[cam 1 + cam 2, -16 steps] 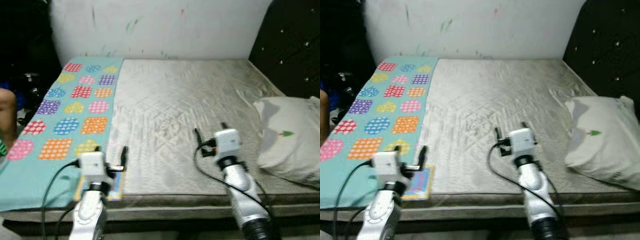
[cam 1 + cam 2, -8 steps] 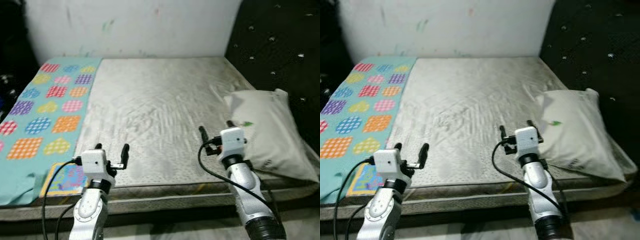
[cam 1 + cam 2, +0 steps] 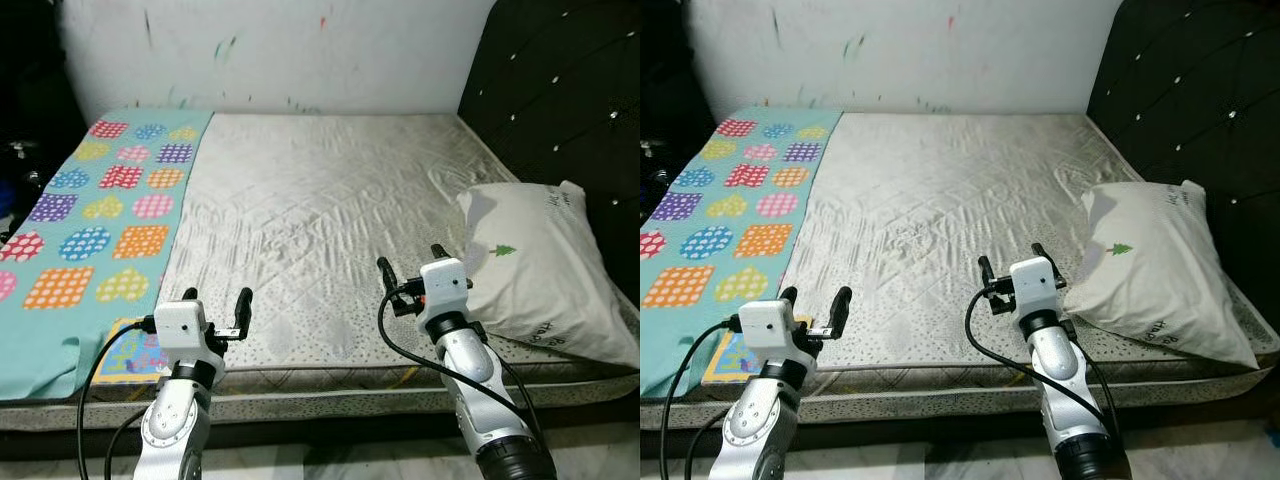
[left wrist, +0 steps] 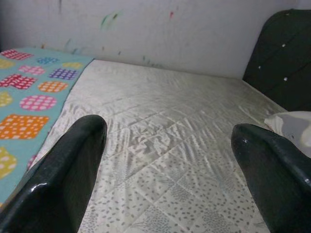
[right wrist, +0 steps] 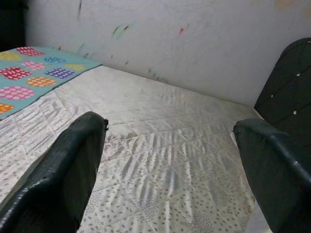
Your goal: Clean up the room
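A bare grey quilted mattress (image 3: 320,210) lies before me against a white wall. A teal sheet with coloured dotted patches (image 3: 100,210) covers its left strip. A white pillow with a small green tree print (image 3: 540,270) lies at the right, by the black headboard (image 3: 560,90). A small colourful flat book-like thing (image 3: 135,350) sits at the mattress's near left edge, partly on the teal sheet. My left gripper (image 3: 215,302) hovers open over the near edge beside it. My right gripper (image 3: 410,265) hovers open just left of the pillow. Both hold nothing.
The black padded headboard (image 3: 1180,90) rises on the right. The white wall (image 3: 280,50) with paint marks stands behind the bed. Dark clutter (image 3: 20,160) sits left of the bed. A strip of light floor (image 3: 330,465) shows below the mattress edge.
The whole picture shifted as the camera swung right, then slightly back left. Both grippers kept their open pose in front of me.
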Robot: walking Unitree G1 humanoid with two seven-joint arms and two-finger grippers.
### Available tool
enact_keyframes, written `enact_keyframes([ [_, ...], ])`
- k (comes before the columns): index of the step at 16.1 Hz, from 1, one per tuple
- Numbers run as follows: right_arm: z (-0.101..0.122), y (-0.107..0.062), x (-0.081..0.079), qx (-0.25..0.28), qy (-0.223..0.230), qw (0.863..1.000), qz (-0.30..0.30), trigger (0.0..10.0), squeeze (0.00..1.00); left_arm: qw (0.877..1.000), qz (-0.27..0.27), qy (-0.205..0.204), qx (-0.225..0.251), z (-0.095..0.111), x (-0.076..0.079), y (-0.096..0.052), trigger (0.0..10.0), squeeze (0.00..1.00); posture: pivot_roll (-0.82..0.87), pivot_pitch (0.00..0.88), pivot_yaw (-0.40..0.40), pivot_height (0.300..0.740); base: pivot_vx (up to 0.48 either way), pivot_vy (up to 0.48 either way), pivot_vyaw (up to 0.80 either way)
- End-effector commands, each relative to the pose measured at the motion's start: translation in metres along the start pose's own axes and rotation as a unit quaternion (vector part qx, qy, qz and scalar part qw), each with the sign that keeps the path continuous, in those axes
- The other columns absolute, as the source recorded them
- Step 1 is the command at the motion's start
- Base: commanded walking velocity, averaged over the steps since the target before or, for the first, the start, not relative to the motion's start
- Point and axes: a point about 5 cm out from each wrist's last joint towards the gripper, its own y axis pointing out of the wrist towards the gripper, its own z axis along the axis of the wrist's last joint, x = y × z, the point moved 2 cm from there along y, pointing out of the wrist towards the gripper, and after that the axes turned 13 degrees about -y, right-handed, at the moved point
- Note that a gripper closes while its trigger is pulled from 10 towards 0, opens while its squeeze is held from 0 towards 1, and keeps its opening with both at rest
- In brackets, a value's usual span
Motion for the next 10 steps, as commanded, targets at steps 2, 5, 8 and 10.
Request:
enact_keyframes([
  [2,0.006,0.002,0.000,0.014,-0.001,1.000,0.004,10.0,0.00,1.000,-0.003,-0.001,0.012,0.004,0.002,0.000,10.0,0.00,-0.03,0.000,-0.064,0.740,0.000,0.000,0.00],
  [5,0.004,0.003,-0.005,0.009,0.005,1.000,0.020,10.0,0.00,1.000,0.010,0.002,0.024,0.008,-0.001,0.002,10.0,0.00,-0.01,0.000,-0.108,0.740,0.000,0.000,0.00],
  [8,0.011,0.006,-0.014,0.026,-0.006,0.998,0.055,10.0,0.00,0.998,0.045,-0.008,0.042,0.010,-0.009,0.000,10.0,0.00,0.00,0.000,-0.135,0.740,0.000,0.000,0.00],
  [10,0.010,0.010,-0.006,0.022,-0.006,0.999,0.034,10.0,0.00,0.999,0.033,-0.005,0.032,0.007,-0.005,0.000,10.0,0.00,-0.01,0.000,-0.100,0.740,0.000,0.000,0.00],
])
